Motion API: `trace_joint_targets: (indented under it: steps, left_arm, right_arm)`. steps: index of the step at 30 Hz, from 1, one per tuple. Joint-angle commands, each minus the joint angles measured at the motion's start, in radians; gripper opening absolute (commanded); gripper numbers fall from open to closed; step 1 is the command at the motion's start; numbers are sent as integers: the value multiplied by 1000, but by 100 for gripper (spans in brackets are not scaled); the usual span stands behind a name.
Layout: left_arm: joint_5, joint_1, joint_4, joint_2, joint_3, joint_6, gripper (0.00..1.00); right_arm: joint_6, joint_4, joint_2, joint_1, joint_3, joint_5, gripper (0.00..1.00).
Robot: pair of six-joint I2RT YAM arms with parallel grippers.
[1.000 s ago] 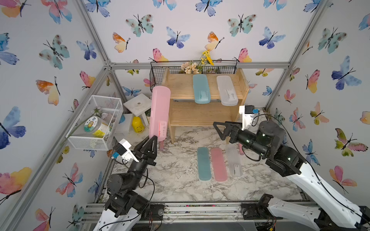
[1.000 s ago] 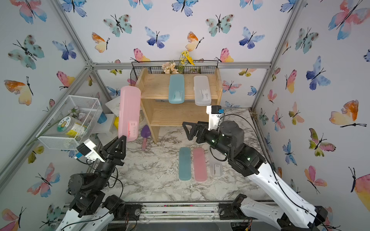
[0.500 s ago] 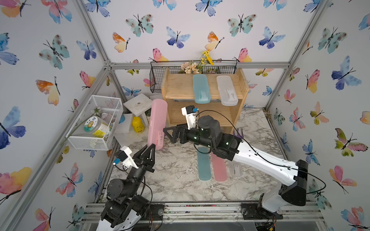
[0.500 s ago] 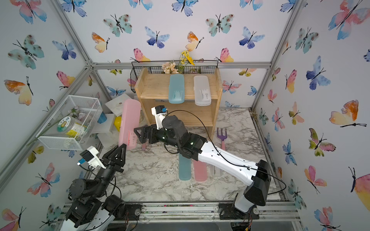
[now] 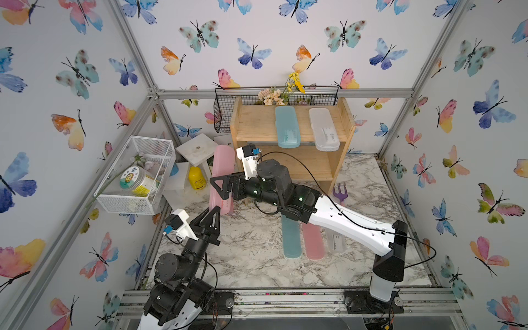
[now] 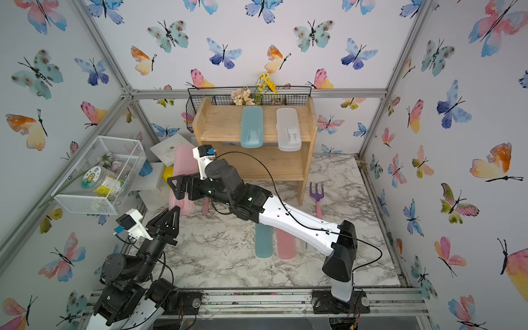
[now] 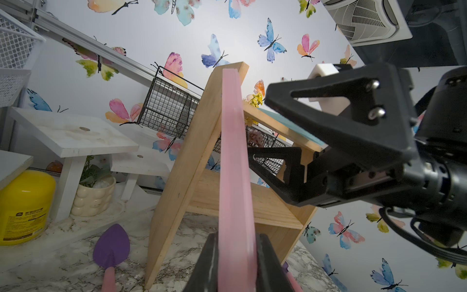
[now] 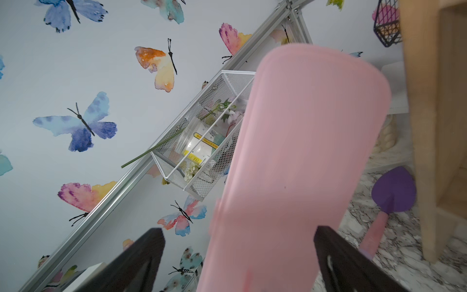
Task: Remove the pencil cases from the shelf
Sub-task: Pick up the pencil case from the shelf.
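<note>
The left gripper (image 5: 215, 211) was clamped on the bottom end of a pink case (image 5: 223, 160). It stood the case upright just outside the shelf's (image 5: 257, 125) left end panel, probably to offer its length for a handover. The right gripper (image 7: 260, 126) had its jaws wide apart, straddling the case's middle without touching, seemingly lined up to take it. A teal case (image 5: 287, 127) and a white case (image 5: 324, 130) lay on the shelf's top tier, with a row of three cases (image 5: 313, 241) on the table (image 5: 243, 257) in front of it.

Robotics lab test cell: aluminium framing (image 5: 371, 93), butterfly-print wall panels (image 5: 271, 25), marble-pattern tabletop (image 5: 257, 257), white robot arm (image 5: 348, 228) bolted to a metal rail (image 5: 285, 298).
</note>
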Motion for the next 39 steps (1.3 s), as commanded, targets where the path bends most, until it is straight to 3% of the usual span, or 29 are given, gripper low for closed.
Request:
trace_joint_targets:
  steps: [1,27,35,39]
  left_arm:
    - [-3,-4,38,-31,18,19,0]
    - [-3,-4,11,-42,2,16,0]
    - [-14,-3,-1,-43,-2,11,1]
    - [-22,-5,-4,-42,-7,2,27]
  right_arm:
    - [11,-67,10,2,21,86,99]
    - [40,-56,114,2,118,1,99]
    - [40,-52,88,2,78,22,86]
    - [39,-32,60,2,33,36,82]
